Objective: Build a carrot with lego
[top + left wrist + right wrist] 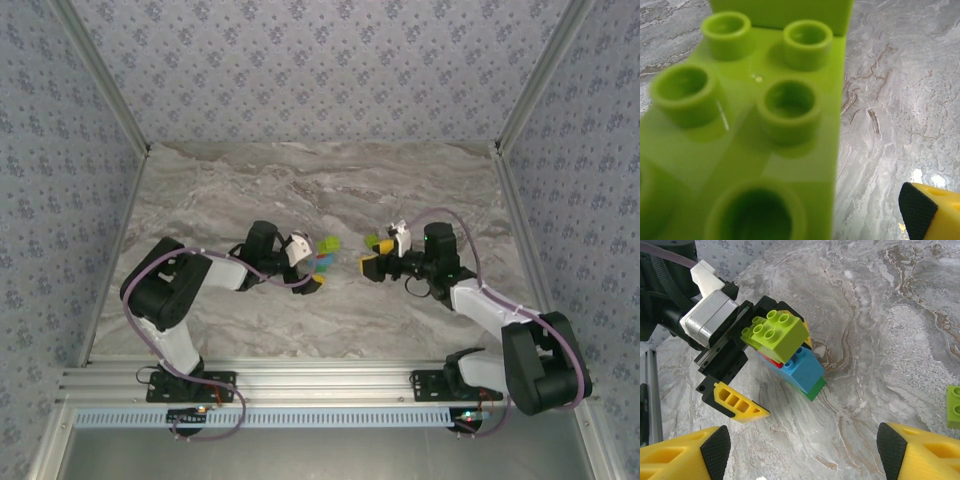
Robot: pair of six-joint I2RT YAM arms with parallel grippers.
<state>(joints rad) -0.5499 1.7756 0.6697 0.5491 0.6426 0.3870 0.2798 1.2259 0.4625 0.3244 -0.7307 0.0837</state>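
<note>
Marble-look tabletop [300, 190], floral-paper walls. Stacked carrot [785, 352] (yellow-green top, red, lt blue, green base) sits betw the fingers of left claw [765, 377]. Its long axis is upright, green end toward table. That claw looks spread: near finger [737, 406] stands clear of the stack, so no clamp. The right claw [800, 455] is wide open and empty, facing the carrot across a gap; left arm is nearer. Loose yellow-green brick [954, 407] lies near right claw, prob next pick. No brand or text legible.

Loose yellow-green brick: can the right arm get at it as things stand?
Probably yes: the yellow-green brick lies alone on the table, just beside the open, empty right tool, with nothing covering it.
</note>
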